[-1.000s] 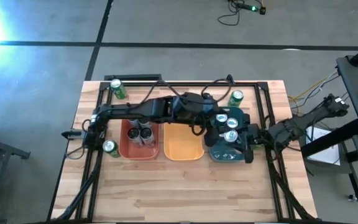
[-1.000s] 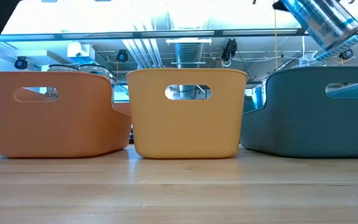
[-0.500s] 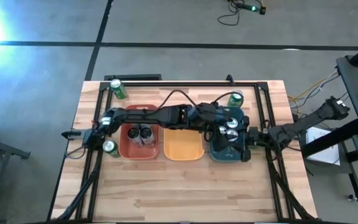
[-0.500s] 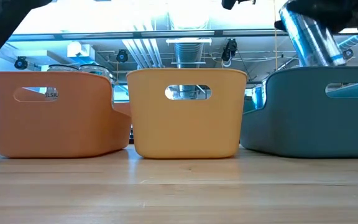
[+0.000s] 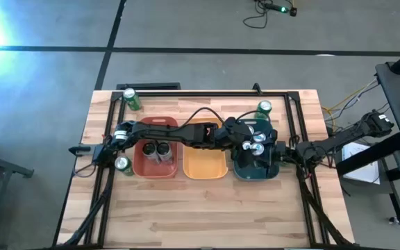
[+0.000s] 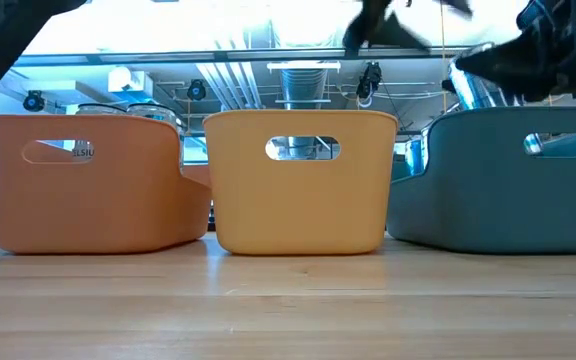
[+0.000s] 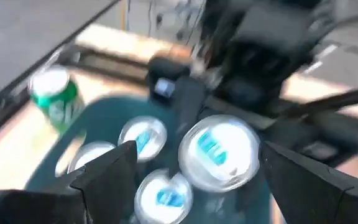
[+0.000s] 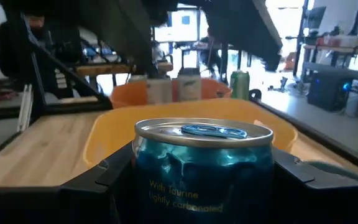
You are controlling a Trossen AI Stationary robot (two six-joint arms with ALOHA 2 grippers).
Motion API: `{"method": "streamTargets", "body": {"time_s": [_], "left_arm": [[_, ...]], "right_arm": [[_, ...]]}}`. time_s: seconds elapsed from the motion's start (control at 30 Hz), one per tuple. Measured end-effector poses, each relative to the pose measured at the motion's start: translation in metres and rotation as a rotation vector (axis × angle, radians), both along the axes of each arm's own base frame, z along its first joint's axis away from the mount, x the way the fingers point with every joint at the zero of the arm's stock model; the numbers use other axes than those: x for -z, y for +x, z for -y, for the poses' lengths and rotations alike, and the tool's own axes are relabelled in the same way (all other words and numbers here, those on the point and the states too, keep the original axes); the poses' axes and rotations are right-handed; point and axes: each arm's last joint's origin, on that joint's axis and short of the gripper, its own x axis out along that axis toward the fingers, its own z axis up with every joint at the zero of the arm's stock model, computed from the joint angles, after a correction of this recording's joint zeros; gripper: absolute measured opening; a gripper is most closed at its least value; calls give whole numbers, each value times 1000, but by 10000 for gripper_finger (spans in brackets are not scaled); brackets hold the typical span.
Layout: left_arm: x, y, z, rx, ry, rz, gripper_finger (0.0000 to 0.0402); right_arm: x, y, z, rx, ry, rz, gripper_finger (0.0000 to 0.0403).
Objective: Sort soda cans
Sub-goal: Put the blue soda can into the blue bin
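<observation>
A: Surface?
B: Wooden table (image 5: pixel 207 208). Three bins in a row: orange bin (image 5: pixel 204 161) in the middle, red bin (image 5: pixel 155 165) touching one side, teal bin (image 5: pixel 254 170) on the other.
A: Loose cans?
B: Three green cans (image 5: pixel 131 98) (image 5: pixel 123 164) (image 5: pixel 263 108), two by the red bin, one behind the teal bin.

Glossy metal cans (image 7: pixel 219 152), wooden table (image 5: pixel 207 208)

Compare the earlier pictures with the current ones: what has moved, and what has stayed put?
The right gripper has lowered its silver-blue can from above the teal bin down to its rim, now upright. The left arm shifted over that bin too. The red bin, orange bin and green cans stayed.
</observation>
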Motion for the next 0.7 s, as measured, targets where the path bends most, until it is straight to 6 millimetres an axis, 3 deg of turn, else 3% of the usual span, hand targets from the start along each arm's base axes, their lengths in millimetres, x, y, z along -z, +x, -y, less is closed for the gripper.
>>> {"method": "streamTargets", "body": {"time_s": [0.2,0.7], "left_arm": [[30,2,-1,-10,-14,-24,321],[54,6,5,2,-15,-18,321]], "right_arm": [[6,3,-2,-34,3,-40,227],[11,15,-7,-59,-48,-169,235]]}}
